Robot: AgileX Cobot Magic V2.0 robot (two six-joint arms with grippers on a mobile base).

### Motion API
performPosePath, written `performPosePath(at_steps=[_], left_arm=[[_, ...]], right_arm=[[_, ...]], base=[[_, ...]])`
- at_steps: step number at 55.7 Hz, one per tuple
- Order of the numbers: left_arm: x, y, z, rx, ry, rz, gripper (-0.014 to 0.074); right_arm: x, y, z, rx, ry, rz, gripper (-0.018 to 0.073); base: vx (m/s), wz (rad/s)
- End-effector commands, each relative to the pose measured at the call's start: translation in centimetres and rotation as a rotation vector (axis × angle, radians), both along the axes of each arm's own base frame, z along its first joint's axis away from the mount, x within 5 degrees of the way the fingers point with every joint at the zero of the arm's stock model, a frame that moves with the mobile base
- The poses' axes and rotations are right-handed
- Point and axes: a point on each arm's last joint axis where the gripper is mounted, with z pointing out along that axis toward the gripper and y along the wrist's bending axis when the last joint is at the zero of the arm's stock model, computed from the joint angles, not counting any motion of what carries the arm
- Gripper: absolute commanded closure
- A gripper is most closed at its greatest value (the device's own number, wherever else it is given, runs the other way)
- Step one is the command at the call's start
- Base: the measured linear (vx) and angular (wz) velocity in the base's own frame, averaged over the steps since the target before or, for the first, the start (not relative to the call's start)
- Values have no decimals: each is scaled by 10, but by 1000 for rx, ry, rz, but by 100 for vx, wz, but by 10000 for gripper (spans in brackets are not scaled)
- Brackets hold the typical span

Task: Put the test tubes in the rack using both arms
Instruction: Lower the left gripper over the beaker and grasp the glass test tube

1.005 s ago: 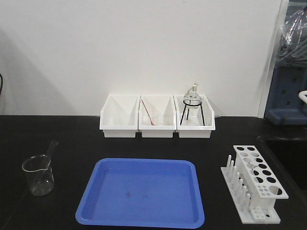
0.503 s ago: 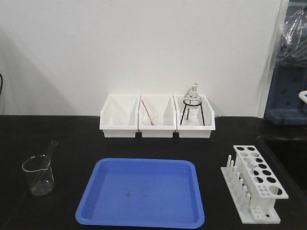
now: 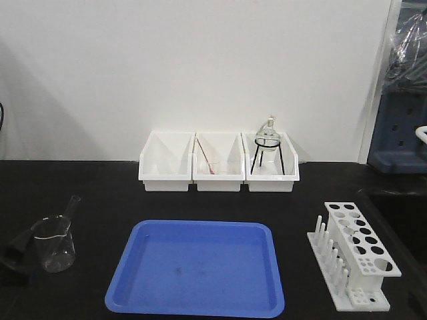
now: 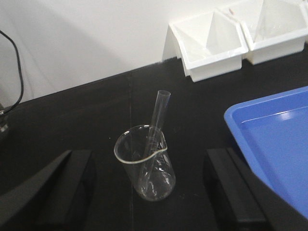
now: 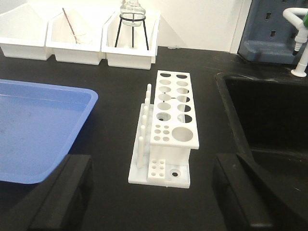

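**Left hand** (image 4: pixel 147 161): black, its two fingers (image 4: pixel 53 187) spread wide and released, grasping nothing.
- Between the fingers and touching neither stood a squat clear glass beaker with a spout (image 4: pixel 150 175).
- In the beaker leaned a slender clear glass test tube (image 4: pixel 158 115). Its round end was down, and its open mouth stood above the rim, tilted away from the hand.
- To the right of the hand lay a shallow blue plastic tray (image 4: pixel 274 139).
- Far ahead, against the wall, stood white rectangular plastic bins (image 4: pixel 211 45).

**Right hand** (image 5: pixel 153 161): black, its fingers (image 5: pixel 57 197) likewise parted and released, grasping nothing.
- Just ahead, in line with the gap between the fingers, stood the white plastic rack (image 5: pixel 168 155). Its holed top plate ran away from the hand, with the row of upright pegs along its left side.
- To the right of the hand was a sunken black sink (image 5: pixel 269 115).
- Well ahead, in the rightmost bin, a clear glass flask on a black wire tripod (image 5: pixel 131 17) stood upright.
- In the middle bin a thin reddish rod (image 5: pixel 70 21) leaned.

Everything stood on a black counter (image 3: pixel 100 190).
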Motion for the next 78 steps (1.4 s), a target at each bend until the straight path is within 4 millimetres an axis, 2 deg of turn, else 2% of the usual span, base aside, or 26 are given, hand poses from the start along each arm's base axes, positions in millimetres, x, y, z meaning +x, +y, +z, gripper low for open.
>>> performPosePath(at_steps=[1,9,20,43,53,62,70,78], left_arm=[[29,-2,22,30,-133,-6,4],[74,-8,15,82,-122,-41,4],[119,-12,2,116,-115,-64,4],[182,-17,-20,115,-126,-63,4],[197,-18,-26,116,-122,-63,4],[199,-18,-30,116,-111,-63,43],[199,-18,-29,117,-124,-63,152],[199,-18,-28,115,-133,-63,312]], right_arm=[[4,3,20,4,-125,26,-13],[4,3,20,4,-125,26,-13],[4,3,20,4,-125,26,-13],[4,2,20,3,-122,25,-13],[4,2,20,3,-122,25,-13],[4,2,20,3,-121,25,-13],[4,2,20,3,-121,25,-13],[4,2,20,3,-121,25,-13]], base=[[0,0],[0,0],[0,0],[0,0],[0,0],[0,0],[0,0],[0,0]])
